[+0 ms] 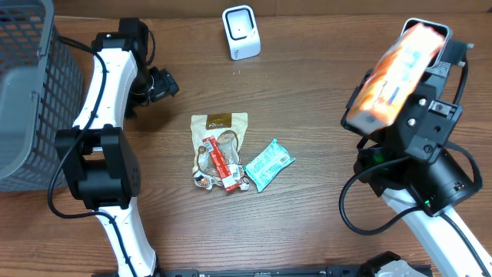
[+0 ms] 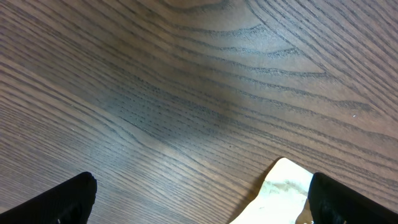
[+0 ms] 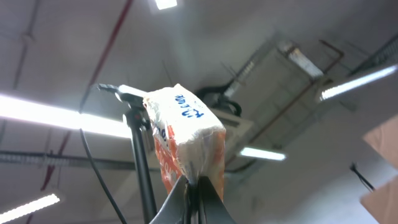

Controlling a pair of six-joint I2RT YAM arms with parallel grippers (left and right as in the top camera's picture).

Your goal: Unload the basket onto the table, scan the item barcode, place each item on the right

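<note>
The right claw [image 3: 194, 190] is clenched on the lower edge of an orange-and-white plastic snack packet [image 1: 396, 73], the task's item. It holds the packet raised off the brown wood-grain worktop [image 1: 307, 85] at the right side of the scene. From overhead the packet looks large and blurred and lies tilted, its upper end towards the far right corner. In the right wrist view it stands up from the pinched fingertips against a ceiling with strip lights, with blue lettering on its white end; no barcode can be made out. The small white box-shaped barcode scanner [image 1: 241, 32] sits at the back centre of the worktop, well apart from the packet and to its left. Nearer the middle lies a small heap: a beige paper-look pouch [image 1: 219, 125], a red stick packet [image 1: 217, 159] resting on its lower part, and a teal foil packet [image 1: 269, 164] just beside them on the right. The left claw [image 1: 164, 83] is released, its black fingers [image 2: 68, 199] spread wide low over bare wood, a corner of the beige pouch showing by one finger. A grey plastic mesh basket [image 1: 31, 92] stands at the left edge.
</note>
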